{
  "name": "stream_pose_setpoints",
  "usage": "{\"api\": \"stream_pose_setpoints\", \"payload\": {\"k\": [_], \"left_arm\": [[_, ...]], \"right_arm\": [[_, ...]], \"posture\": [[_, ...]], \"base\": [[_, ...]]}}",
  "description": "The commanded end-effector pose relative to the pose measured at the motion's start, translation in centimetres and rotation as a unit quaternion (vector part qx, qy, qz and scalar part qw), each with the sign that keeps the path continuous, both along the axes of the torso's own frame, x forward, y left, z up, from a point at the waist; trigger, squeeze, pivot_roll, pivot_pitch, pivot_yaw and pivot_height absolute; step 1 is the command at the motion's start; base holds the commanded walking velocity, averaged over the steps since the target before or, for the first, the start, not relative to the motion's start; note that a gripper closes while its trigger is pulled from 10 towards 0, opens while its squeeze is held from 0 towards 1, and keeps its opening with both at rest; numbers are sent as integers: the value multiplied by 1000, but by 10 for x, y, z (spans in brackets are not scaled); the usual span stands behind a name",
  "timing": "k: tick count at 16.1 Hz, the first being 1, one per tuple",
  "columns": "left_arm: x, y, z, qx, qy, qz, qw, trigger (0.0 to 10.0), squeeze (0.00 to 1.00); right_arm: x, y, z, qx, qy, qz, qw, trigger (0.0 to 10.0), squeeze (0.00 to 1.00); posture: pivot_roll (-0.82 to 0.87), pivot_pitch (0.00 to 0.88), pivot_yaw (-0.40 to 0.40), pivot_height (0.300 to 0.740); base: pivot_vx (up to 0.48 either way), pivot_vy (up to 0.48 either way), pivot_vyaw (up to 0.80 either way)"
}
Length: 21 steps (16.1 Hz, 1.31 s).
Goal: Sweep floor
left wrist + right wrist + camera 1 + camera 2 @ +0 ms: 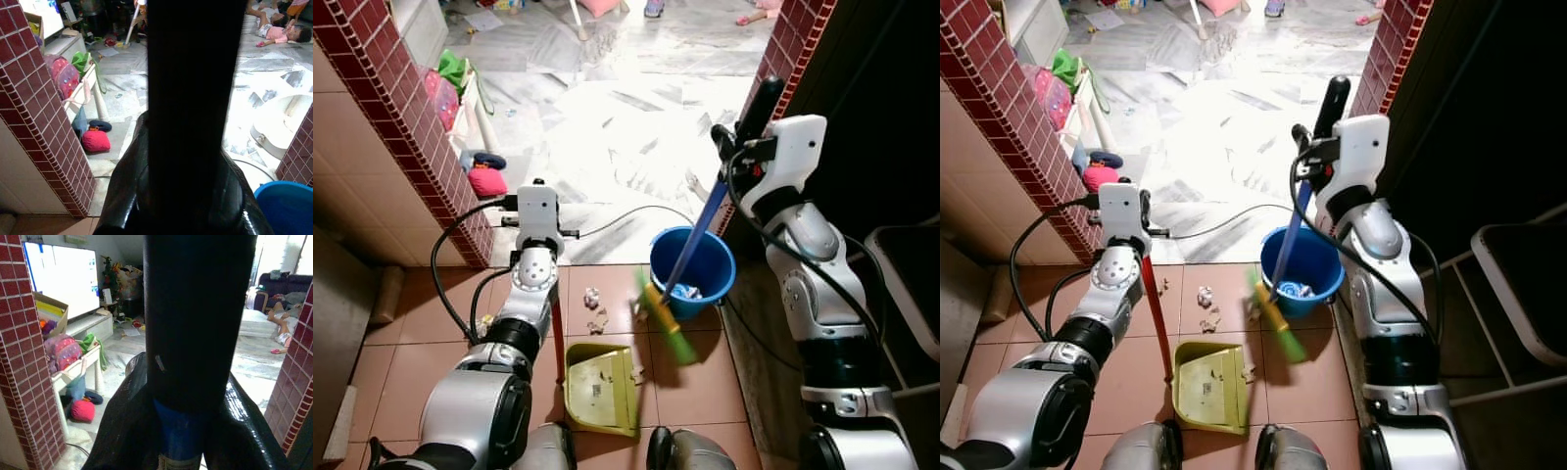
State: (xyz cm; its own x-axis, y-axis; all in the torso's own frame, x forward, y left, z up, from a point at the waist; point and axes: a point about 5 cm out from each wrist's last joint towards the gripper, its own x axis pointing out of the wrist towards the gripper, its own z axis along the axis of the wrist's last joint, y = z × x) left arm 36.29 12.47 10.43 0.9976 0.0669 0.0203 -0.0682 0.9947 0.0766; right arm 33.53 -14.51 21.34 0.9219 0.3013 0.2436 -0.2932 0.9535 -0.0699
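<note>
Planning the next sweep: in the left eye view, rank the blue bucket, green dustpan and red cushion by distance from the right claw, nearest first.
1. Blue bucket, just below the right claw.
2. Green dustpan, low centre, by the robot's feet.
3. Red cushion, far left beside the brick pillar; roughly as far as the dustpan, hard to call.

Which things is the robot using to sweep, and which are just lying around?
For sweeping: blue-handled broom with green head, yellow-green plastic dustpan with red handle, left gripper, right gripper.

Lying about: blue plastic bucket, red cushion, black cable.

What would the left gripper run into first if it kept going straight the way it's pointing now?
Likely nothing soon: the left gripper, shut on the dustpan handle, points through the doorway over open marble floor. Depth is unclear.
</note>
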Motion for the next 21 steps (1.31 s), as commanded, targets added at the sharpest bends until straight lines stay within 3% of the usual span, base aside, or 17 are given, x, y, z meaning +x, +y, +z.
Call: {"api": "stream_pose_setpoints", "payload": {"k": [1, 8, 12, 13, 16, 21], "left_arm": [[2, 2, -1, 20, 13, -4, 1000, 10000, 0], [5, 12, 0, 39, 26, 28, 999, 10000, 0], [6, 21, 2, 52, 27, 57, 997, 10000, 0], [5, 26, 2, 69, 23, 79, 994, 10000, 0], [2, 31, -2, 59, 23, 95, 993, 10000, 0], [-1, 34, -8, 50, 32, 108, 992, 10000, 0]], "right_arm": [[-4, 5, 3, -9, -17, 14, 1000, 10000, 0], [-30, 29, -55, -20, 57, 54, 997, 10000, 0], [-32, 34, -54, 24, 98, 87, 991, 10000, 0], [-29, 32, -49, 42, 99, 94, 990, 10000, 0], [-22, 27, -34, 52, 69, 62, 994, 10000, 0], [-12, 22, -23, 203, 123, 28, 971, 10000, 0]], "posture": [[-135, 131, 6, 740], [-130, 119, 6, 740], [-139, 113, 9, 740], [-142, 113, 8, 740], [-139, 119, 0, 740], [-140, 130, 2, 740]], "base": [[0, 0, 0], [0, 0, 0], [0, 0, 0], [0, 0, 0], [0, 0, 0], [0, 0, 0]]}}
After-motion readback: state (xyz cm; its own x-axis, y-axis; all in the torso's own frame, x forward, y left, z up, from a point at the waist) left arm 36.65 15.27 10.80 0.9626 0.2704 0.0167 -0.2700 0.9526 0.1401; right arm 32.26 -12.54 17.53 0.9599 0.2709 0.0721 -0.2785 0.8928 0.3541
